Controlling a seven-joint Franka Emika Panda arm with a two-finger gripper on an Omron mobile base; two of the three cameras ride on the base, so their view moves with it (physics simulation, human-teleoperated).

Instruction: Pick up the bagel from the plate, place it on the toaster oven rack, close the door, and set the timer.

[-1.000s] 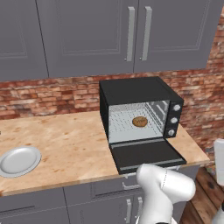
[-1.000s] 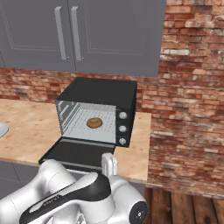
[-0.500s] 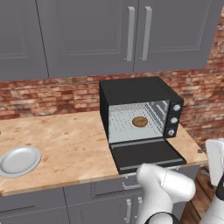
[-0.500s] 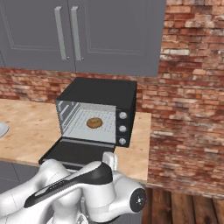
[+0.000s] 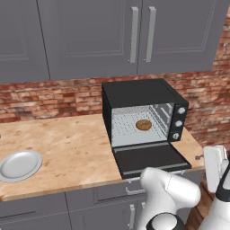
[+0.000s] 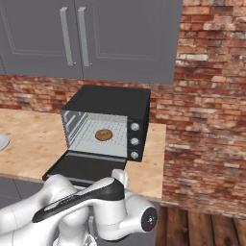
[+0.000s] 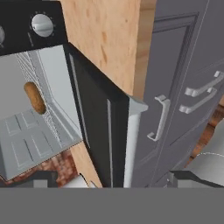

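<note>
with the bagel (image 5: pixel 143 125) already on the rack (image 5: pixel 140 130) and the door (image 5: pixel 150 158) hanging flat open, we hold our gripper (image 7: pixel 111 183) spread wide and empty near its handle (image 7: pixel 131 144), which we should push up squarely.

Robot arm (image 6: pixel 86 206): glossy white rounded shell segments, a dark band along one link, and a round dark joint cap.

The wooden counter (image 5: pixel 67 143) holds a black toaster oven (image 5: pixel 141 112) at 3 o'clock and a plate (image 5: pixel 19 165) at 9 o'clock.
</note>
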